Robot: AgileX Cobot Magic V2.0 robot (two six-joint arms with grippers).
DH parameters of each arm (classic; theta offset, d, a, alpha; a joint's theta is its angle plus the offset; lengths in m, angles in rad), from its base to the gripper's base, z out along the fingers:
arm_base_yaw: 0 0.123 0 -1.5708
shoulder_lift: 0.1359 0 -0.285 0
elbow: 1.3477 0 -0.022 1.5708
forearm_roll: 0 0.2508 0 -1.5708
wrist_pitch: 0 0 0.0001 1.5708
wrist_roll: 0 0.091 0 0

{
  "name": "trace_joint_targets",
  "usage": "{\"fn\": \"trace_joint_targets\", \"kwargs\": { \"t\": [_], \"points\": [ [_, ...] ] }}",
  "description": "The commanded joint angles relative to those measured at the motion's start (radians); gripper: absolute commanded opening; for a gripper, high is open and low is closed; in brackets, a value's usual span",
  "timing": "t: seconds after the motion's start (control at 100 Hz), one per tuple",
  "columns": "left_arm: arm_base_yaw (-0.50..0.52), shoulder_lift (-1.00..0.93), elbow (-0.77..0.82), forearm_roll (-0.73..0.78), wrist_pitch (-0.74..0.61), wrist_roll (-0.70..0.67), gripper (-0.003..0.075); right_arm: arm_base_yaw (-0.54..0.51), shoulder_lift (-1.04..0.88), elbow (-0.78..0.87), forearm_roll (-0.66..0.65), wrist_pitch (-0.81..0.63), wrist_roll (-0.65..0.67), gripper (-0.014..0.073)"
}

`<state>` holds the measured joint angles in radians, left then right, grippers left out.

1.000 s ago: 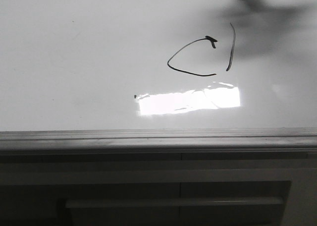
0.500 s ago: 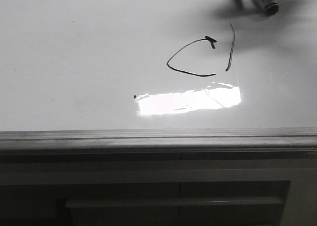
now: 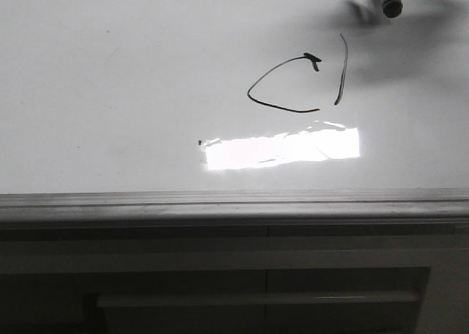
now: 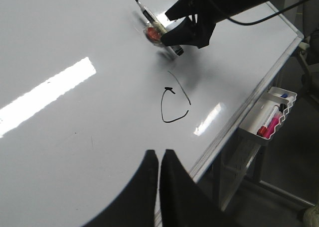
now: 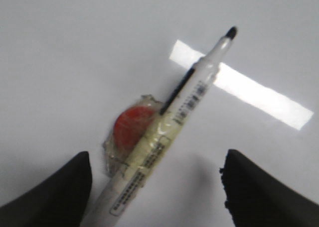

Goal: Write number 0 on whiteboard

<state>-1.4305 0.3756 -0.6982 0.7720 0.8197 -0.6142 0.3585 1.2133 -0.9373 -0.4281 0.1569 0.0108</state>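
the number 0 [image 3: 286, 85] sits on the whiteboard [image 3: 110, 92] right of centre in the front view, a thin black loop pointed on its left side and left unclosed, with a thicker blot at its top end and a separate curved stroke just beside it on the right. a tiny black dot [image 3: 200, 142] lies below and to the left, next to the bright rectangle of reflected light [image 3: 282, 149]. in the front view only the blurred end of the marker [image 3: 392, 4] shows at the top edge, the rest cut off. the right wrist view shows the marker [image 5: 169, 122] lying on the board with its dark tip pointing away from the fingers, taped to a red disc [image 5: 132, 127] under clear wrap. the right gripper [image 5: 157, 187] has its fingers spread wide either side of the marker's rear end, seemingly not touching it, though the blur makes that hard to settle. the left gripper [image 4: 158, 160] hangs over the near edge of the board with its fingers pressed together, holding nothing. a tray of markers [image 4: 271, 118] hangs off the board's frame.
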Motion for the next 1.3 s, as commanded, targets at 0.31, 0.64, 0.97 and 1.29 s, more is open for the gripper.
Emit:
{"fn": "trace_joint_targets", "kwargs": {
  "t": [0.31,0.64,0.97,1.29],
  "points": [
    [-0.007,-0.002,0.003,0.054,-0.073,-0.010,-0.0020,-0.004,-0.503,0.112,0.201,0.254,0.002,-0.0069],
    [-0.007,-0.047,0.237,0.141,-0.326,-0.140,-0.0020,-0.004,-1.110,0.501,0.276,0.261,0.002,-0.0076],
    [-0.007,-0.047,0.275,0.148,-0.340,-0.149,-0.0020,-0.004,-1.227,0.542,0.293,0.280,0.002,-0.0076],
    [-0.007,-0.047,0.275,0.148,-0.340,-0.149,-0.0020,-0.004,-1.227,0.542,0.293,0.280,0.002,-0.0076]
  ]
}}
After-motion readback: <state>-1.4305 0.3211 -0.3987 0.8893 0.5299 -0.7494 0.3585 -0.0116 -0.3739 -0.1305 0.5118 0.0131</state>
